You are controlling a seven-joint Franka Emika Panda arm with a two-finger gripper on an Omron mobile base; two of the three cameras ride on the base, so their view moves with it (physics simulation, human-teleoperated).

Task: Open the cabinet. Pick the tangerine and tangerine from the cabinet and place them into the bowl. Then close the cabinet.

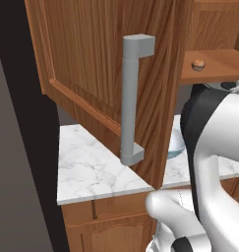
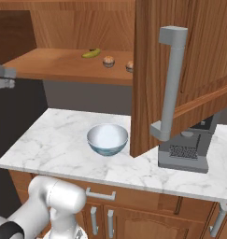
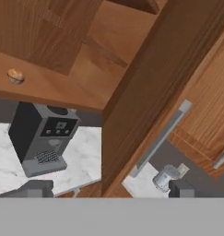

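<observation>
The reddish-brown cabinet [image 2: 63, 65] stands open, its left door [image 1: 91, 64] and right door [image 2: 199, 56] swung out toward me. On its shelf lie two tangerines: one [image 2: 109, 61] in full sight and one [image 2: 129, 66] half hidden by the right door's edge. A tangerine also shows in the left base view [image 1: 198, 64] and in the hand view [image 3: 15, 76]. The bowl [image 2: 107, 139] sits empty on the marble counter below the shelf. My gripper [image 3: 109, 191] is open with nothing between its fingers, out in front of the open cabinet.
A banana [image 2: 91, 53] lies at the back of the shelf. A dark coffee machine [image 2: 185, 151] stands on the counter [image 2: 49, 135] behind the right door. Long grey bar handles [image 1: 132, 98] stick out from the open doors. A small jar [image 3: 165, 177] shows past the door.
</observation>
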